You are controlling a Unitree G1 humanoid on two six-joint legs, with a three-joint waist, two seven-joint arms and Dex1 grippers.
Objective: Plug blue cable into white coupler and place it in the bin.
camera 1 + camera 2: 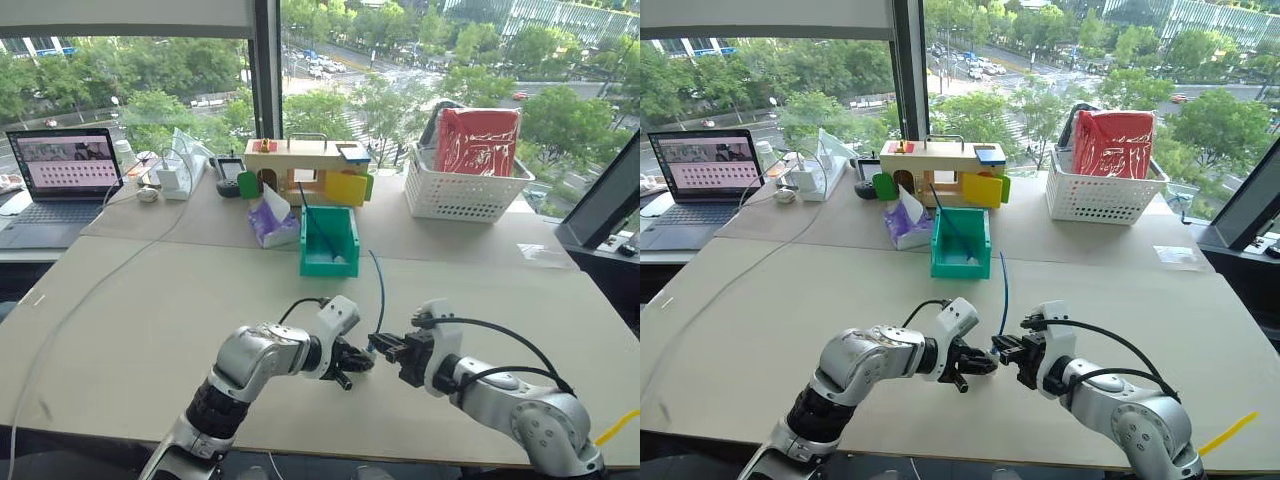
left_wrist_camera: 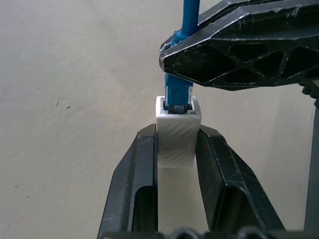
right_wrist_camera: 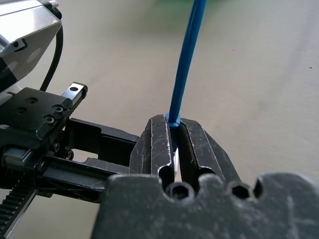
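Two grippers meet tip to tip above the near part of the tabletop (image 1: 150, 300). The left gripper (image 2: 175, 144) has its fingers (image 2: 137, 169) closed to a narrow gap, one against each flank of the white coupler (image 2: 177, 130), which stands clamped between them with its socket end projecting past the fingertips. The blue cable (image 3: 185, 64) has its plug seated in that socket; how deep it sits cannot be told. The right gripper (image 3: 172, 130) has its fingers (image 3: 197, 142) pressed together on the cable just behind the plug, so that the cord emerges from between their tips and runs away from them toward the far side of the tabletop. In the left wrist view, one dark finger of the right gripper crosses just beyond the coupler's socket end, overlapping the cord where it leaves the plug.

The bin (image 1: 329, 243) lies well beyond both pairs of fingertips, roughly in line with the free run of the cord; the cord's far end reaches toward its lowered front lip, and a thin dark blue cable (image 1: 315, 228) lies inside it. Just beside the bin, on the left gripper's side, rests a purple tissue pack (image 1: 271, 222). Behind the bin stands a wooden toy box (image 1: 300, 170). On the right gripper's side, well apart from the fingers, stands a white lattice basket (image 1: 465, 190).
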